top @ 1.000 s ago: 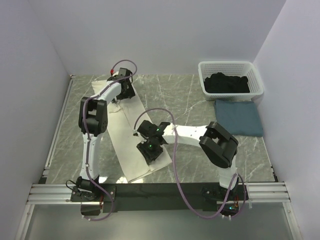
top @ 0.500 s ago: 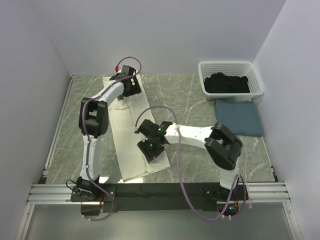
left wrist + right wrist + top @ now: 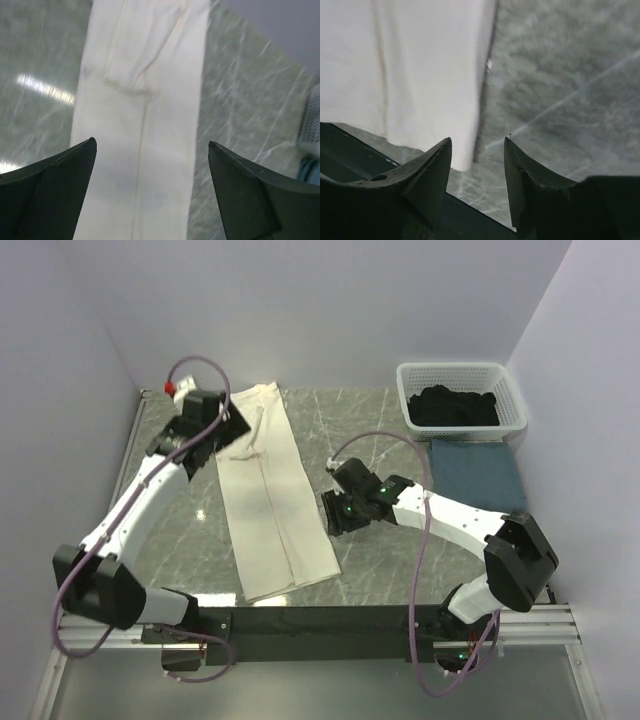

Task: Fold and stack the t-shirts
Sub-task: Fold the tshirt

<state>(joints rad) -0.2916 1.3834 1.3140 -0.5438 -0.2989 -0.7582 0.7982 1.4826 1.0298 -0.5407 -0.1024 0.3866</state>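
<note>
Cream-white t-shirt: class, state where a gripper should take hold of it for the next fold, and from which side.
Probably its near short edge, pinched at both corners from above: the cream-white t-shirt lies flat as a long narrow strip.

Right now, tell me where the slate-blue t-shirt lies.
In the top view, the slate-blue t-shirt lies folded flat on the right side of the table, just on the near side of the white basket and beyond the right arm.

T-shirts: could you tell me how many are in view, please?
3: a long cream-white cloth t-shirt left of centre; a folded slate-blue cloth t-shirt beside the white lattice plastic basket; a black cloth t-shirt heaped inside it, possibly hiding more.
</note>
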